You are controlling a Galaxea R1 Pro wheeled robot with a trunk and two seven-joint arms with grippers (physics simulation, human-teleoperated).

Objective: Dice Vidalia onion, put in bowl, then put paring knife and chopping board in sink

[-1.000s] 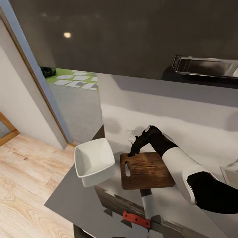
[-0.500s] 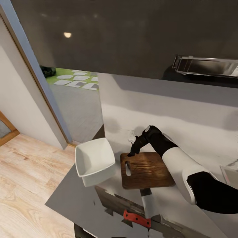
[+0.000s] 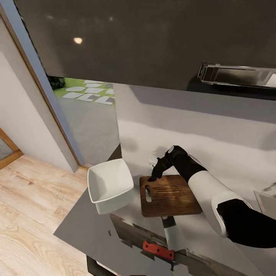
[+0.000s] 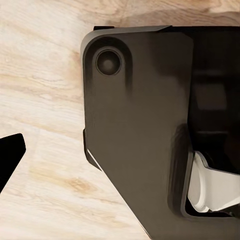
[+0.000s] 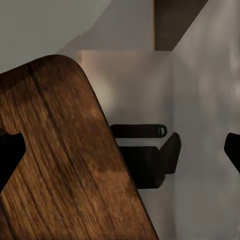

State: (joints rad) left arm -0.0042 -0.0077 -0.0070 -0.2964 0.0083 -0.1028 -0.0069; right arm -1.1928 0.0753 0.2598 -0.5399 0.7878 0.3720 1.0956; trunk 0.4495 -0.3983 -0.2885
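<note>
Nothing among the objects has shifted; only the head camera drifted slightly. Right gripper (image 3: 152,178) rests at the chopping board (image 3: 170,195)'s far left corner, fingers spread apart, beside the bowl (image 3: 110,185). I cannot tell the left gripper's state.

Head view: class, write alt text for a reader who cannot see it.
The right gripper rests at the far corner of a dark brown wooden chopping board on a glossy grey countertop, beside a white squarish bowl.

Black-and-white right arm (image 3: 214,199), black pincer (image 3: 154,177)
</note>
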